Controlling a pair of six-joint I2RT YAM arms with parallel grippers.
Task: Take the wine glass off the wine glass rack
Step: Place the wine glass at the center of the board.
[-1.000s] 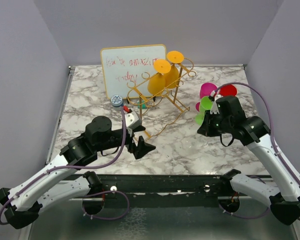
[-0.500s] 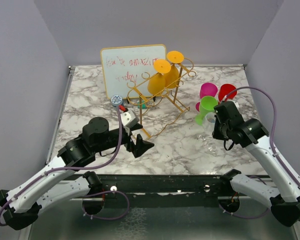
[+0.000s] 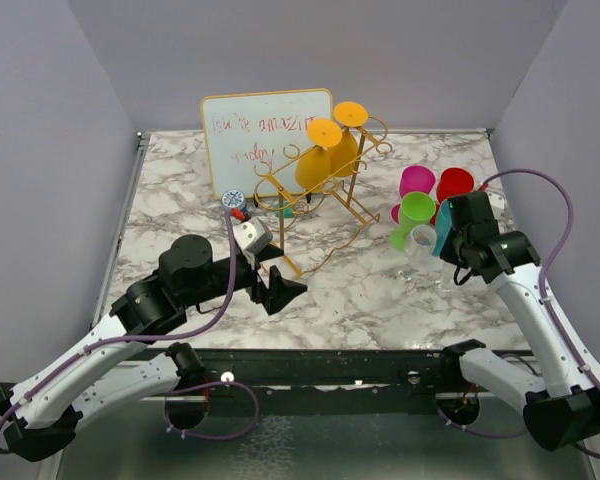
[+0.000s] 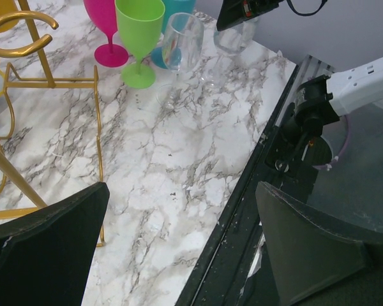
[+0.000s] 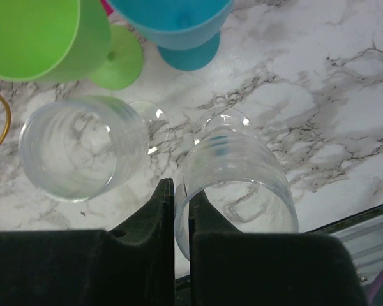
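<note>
Wine glass rack (image 3: 352,208): it stands at the back centre of the worktop (image 3: 380,290), just in front of the whiteboard (image 3: 250,140), with two orange wine glasses hanging on it, one (image 3: 315,165) lower and nearer, one (image 3: 346,140) higher and further back.
Left hand (image 3: 285,292): fingers spread wide and holding nothing, high over the worktop near the rack's front foot.
Right hand (image 5: 179,191): fingers pinched together on the rim of a clear glass (image 5: 242,178), whose foot looks to be down on the worktop.
Cluster on the right: other clear glass (image 5: 83,146), green glass (image 3: 415,210), pink glass (image 3: 417,180), red glass (image 3: 455,183).
Step, as I judge it: setting down a glass.
Next move: let go, lift clear without knocking the neighbours, then go for the blue glass close by.
Hard to see: from above, my right hand hides the glass it holds, and the wrist view cuts off most of the blue glass (image 5: 172,19).
</note>
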